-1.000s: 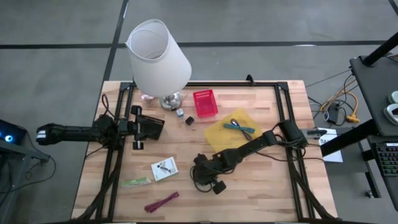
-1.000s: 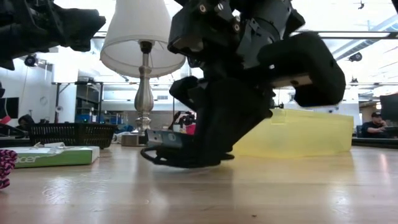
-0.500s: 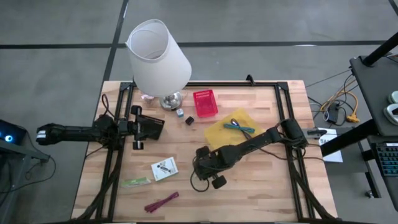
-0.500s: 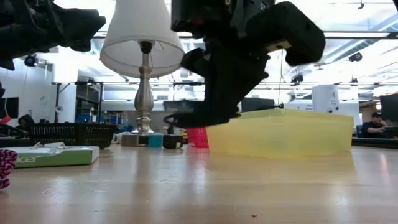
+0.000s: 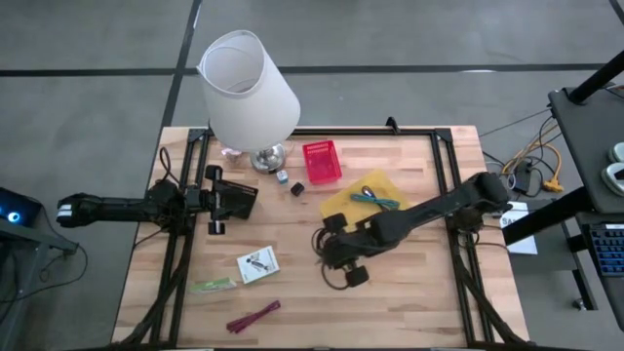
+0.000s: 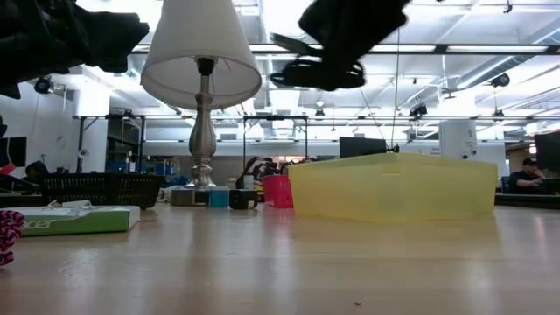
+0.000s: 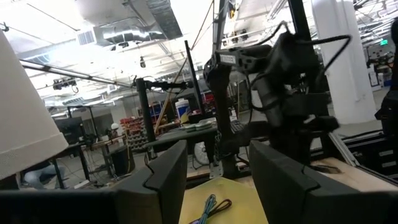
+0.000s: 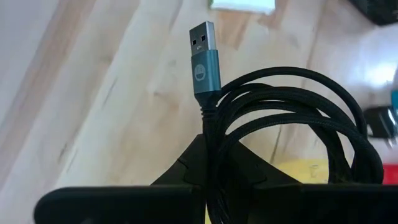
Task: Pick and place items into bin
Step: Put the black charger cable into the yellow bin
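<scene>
My right gripper is shut on the black coiled cable, high above the table just near-left of the yellow bin. In the low view the cable hangs well above the bin. A teal tie lies in the bin. The white card packet, green strip and maroon tie lie flat on the table at the near left. A tiny dark cube sits by the lamp base. My left gripper is open and empty at the table's left side. My right gripper pinches several strands of the cable together just below its blue-grey USB plug between its two fingers. The plug sticks out past the fingers and the loops bulge to one side. The cable is lifted clear of the table.
A big white lamp stands at the far left. A red basket sits at the far middle, beside the bin. Bare wood lies at the near right of the table.
My right gripper has risen from the table with the cable and gone toward the right, closer to the yellow bin. The cable, which lay on the wood a second ago, is now lifted clear and hangs high above it.
</scene>
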### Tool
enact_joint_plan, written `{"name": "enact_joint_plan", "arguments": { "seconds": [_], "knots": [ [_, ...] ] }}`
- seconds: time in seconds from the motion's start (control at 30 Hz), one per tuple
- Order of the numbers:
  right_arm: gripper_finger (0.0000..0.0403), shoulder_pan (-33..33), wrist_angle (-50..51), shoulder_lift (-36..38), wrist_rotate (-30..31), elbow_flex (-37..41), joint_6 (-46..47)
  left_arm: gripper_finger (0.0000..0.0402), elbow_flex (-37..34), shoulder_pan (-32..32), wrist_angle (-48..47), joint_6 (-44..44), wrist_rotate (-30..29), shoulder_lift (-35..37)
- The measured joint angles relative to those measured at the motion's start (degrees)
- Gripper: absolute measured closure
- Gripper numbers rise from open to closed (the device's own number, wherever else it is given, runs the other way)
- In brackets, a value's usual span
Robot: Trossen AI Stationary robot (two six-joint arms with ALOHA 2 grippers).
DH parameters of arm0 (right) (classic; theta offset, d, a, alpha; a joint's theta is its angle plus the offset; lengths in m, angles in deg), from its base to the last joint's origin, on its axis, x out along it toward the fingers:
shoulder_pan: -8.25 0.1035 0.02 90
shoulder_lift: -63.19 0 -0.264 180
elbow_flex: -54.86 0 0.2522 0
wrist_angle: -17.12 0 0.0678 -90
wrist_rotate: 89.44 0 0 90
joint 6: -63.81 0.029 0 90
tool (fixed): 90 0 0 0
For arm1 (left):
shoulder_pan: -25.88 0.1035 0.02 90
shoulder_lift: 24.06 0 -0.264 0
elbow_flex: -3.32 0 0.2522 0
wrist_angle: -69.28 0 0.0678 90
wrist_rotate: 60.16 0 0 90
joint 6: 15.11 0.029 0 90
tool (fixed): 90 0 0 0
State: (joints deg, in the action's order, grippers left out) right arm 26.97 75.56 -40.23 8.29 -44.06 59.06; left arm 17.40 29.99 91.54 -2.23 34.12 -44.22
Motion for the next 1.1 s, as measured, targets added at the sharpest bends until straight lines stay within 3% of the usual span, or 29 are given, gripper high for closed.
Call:
{"name": "enact_joint_plan", "arguments": {
  "seconds": [0.37, 0.53, 0.77, 1.1],
  "knots": [
    [0.0385, -2.9, -13.1, 12.4, 1.5, 22.4, 6.3, 0.0245, 0.0, 0.0, 0.0, 0.0, 0.0, 0.0],
    [0.0385, -4.4, -15.6, 15.9, 1.5, 28.8, 8.8, 0.0245, 0.0, 0.0, 0.0, 0.0, 0.0, 0.0],
    [0.0366, -5.9, -19.7, 17.1, 2.2, 31.7, 11.2, 0.0245, 0.0, 0.0, 0.0, 0.0, 0.0, 0.0],
    [0.0301, -6.3, -19.7, 17.1, 6.6, 31.0, 12.7, 0.0245, 0.0, 0.0, 0.0, 0.0, 0.0, 0.0]
  ]
}}
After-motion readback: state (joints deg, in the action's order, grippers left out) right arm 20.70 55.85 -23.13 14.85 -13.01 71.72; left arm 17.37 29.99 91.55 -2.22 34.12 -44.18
